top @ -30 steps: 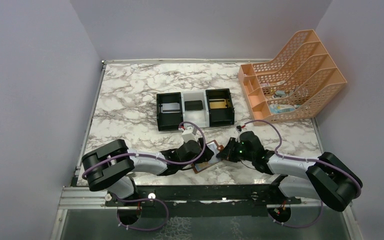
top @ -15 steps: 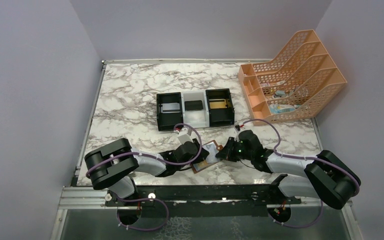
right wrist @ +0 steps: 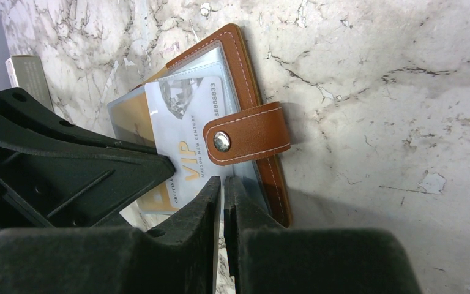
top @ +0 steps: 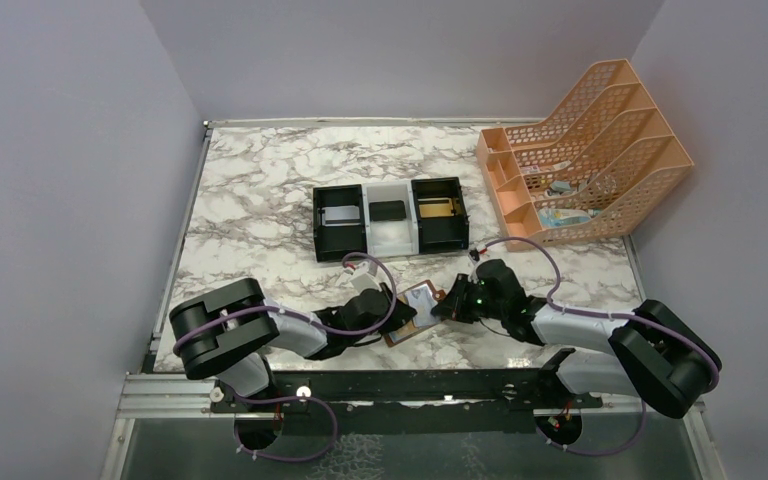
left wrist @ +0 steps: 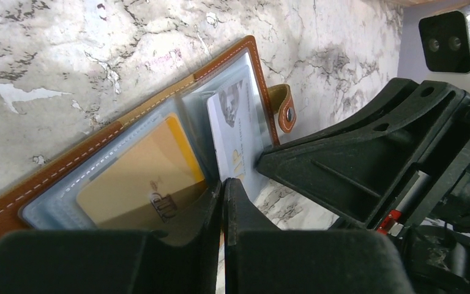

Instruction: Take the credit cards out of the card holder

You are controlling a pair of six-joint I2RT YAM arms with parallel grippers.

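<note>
Left claw is clamped shut on one edge of the pale grey plastic card, which pokes out of the brown leather bifold card holder, lying open on the marble worktop, near centre. Right claw, closed too, pinches the holder's right half. Danger: if left has sleeve along with card, the whole holder drags along; a weak anchor lets it lift, or the card slips free.
</note>
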